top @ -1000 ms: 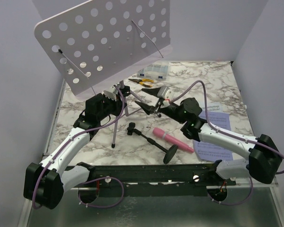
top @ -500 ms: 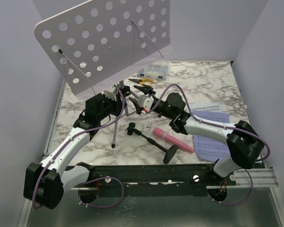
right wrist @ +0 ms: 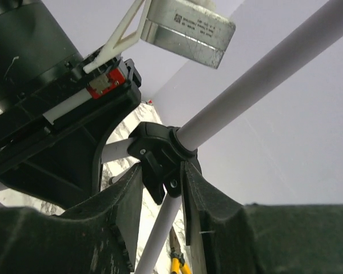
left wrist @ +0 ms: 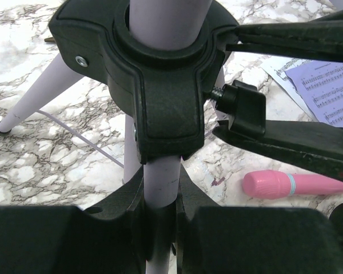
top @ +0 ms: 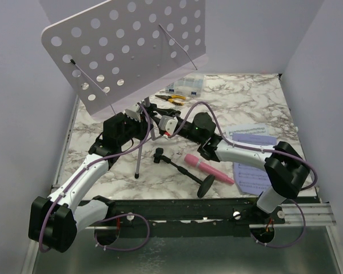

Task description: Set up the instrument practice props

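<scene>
The lilac perforated music-stand plate [top: 126, 51] stands tilted high on its lilac and black tripod [top: 138, 160]. My left gripper [top: 140, 121] is shut on the tripod's pole [left wrist: 160, 182] just under the black hub [left wrist: 160, 85]. My right gripper [top: 154, 116] reaches in from the right. Its fingers [right wrist: 211, 205] are closing on both sides of the hub's clamp lug [right wrist: 163, 160], by the knob [left wrist: 243, 105]. The pink toy microphone [top: 208, 169] lies on the table beside its black round-base stand [top: 206, 185]. Lavender sheet music [top: 257, 177] and a white page [top: 251, 134] lie at the right.
A clear plastic compartment box [top: 186, 85] and yellow-handled pliers [top: 172, 99] lie at the back behind the tripod. Lilac walls close in the marble table [top: 103, 171] on three sides. The tripod's legs [left wrist: 34, 94] spread over the table between my arms.
My right arm has moved a little way left to the tripod hub, and its jaws have narrowed onto the clamp lug. The left arm and the stand have not moved.
</scene>
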Controlling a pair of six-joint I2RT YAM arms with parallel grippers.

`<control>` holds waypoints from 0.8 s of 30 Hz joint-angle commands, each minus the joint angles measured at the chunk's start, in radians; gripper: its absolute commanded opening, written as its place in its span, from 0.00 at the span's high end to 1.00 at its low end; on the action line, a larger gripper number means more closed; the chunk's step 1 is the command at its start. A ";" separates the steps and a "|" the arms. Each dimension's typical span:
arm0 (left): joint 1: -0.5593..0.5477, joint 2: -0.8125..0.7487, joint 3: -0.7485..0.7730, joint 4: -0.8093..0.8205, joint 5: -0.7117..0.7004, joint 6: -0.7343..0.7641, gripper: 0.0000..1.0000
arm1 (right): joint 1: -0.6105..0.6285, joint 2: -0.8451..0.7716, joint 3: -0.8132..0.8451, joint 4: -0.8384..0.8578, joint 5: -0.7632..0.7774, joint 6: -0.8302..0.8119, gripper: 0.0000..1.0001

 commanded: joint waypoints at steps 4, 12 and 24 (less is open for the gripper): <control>0.001 0.034 -0.042 -0.175 0.008 -0.085 1.00 | 0.038 0.050 0.038 0.063 0.128 0.013 0.65; 0.001 0.030 -0.044 -0.175 -0.017 -0.089 1.00 | 0.092 0.041 0.128 0.021 0.781 0.614 0.96; 0.002 0.033 -0.041 -0.175 -0.024 -0.102 1.00 | -0.003 -0.162 0.077 -0.573 0.648 2.144 0.99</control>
